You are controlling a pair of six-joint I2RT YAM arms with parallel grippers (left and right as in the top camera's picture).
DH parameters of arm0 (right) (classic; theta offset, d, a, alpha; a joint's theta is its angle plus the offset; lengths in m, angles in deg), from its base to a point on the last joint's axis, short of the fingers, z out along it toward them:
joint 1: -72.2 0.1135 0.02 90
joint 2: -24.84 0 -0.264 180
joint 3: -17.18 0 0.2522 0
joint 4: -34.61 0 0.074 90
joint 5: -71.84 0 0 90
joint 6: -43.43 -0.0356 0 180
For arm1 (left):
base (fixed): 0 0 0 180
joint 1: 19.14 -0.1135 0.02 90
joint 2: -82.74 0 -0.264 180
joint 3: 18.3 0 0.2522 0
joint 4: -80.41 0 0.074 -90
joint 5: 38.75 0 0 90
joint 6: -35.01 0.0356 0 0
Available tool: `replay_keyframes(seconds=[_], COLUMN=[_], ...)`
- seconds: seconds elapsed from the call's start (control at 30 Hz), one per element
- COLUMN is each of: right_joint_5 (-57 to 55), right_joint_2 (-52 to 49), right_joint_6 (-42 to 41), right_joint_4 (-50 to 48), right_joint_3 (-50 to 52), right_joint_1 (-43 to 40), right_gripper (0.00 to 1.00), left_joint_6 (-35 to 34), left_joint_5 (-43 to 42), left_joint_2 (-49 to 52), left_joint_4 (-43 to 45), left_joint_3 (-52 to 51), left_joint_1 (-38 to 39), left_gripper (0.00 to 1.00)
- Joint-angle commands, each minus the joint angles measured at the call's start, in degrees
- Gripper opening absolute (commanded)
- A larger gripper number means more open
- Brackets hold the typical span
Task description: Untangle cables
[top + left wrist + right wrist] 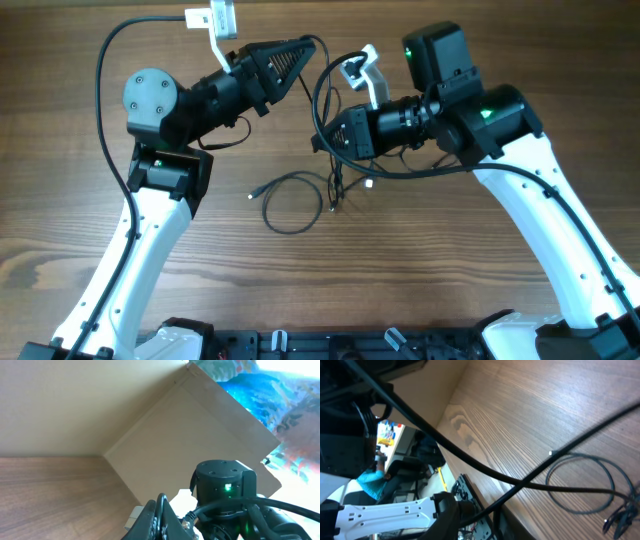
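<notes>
**Count.** One wooden table (430, 265). Two arms: left arm (150, 230) and right arm (545, 205). Two grippers: left gripper (305, 48) and right gripper (322, 135). The cables (290, 231) are thin black cords; more than one strand is visible, but where they cross the exact number cannot be told. One loop lies flat on the table. One light plug end (252, 196) is clearly visible at the loop's left side.

**Views.**
- Overhead: the only view showing both arms, both grippers and the whole run of the cords.
- Left wrist: shows a cardboard panel (190, 445) standing behind the table edge, and the right arm's joint housing with a green light. The loop is out of its view.
- Right wrist: shows the loop and plug end from low down, with dark strands crossing in the air close to the lens.

**Cables relative to jaws.**
- Left gripper: jaws pressed together. A cord leaves their tip, curves right, then arcs down toward the right gripper.
- Right gripper: whether its jaws are spread or closed cannot be told. Cords pass at its tip and drop to a small tangle just below it.
- The loop lies on the table between the arms, apart from both grippers.
</notes>
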Motion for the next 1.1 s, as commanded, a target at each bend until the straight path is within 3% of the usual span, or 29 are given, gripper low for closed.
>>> replay_keyframes(seconds=[0.0,0.1,0.23,0.37,0.7,1.07], right_joint_5=[1.0,-1.4,-12.2,-17.3,-17.9,-13.3], right_joint_2=[-0.7,-0.7,-0.7,-0.7,-0.7,-0.7], right_joint_6=[1.2,0.7,-6.3,-6.3,-6.2,-6.5], right_joint_4=[-2.4,-3.7,-3.8,-4.2,-8.6,-14.5], right_joint_3=[-0.5,-0.5,-0.5,-0.5,-0.5,-0.5], right_joint_1=[0.2,0.2,0.2,0.2,0.3,2.2], right_gripper=[0.27,0.28,0.33,0.33,0.33,0.32], left_joint_6=[-4.4,-7.9,-10.0,-11.7,-23.3,-37.5], left_joint_5=[0.4,-0.3,-1.5,-1.6,-0.7,8.2], left_joint_2=[0.1,0.1,0.0,0.0,0.0,0.0], left_joint_4=[1.6,3.5,4.8,4.9,5.9,5.8], left_joint_3=[0.4,0.4,0.4,0.4,0.4,0.4], left_joint_1=[-0.3,-0.3,-0.3,-0.3,-0.3,-0.3], left_gripper=[0.06,0.06,0.06,0.05,0.05,0.04])
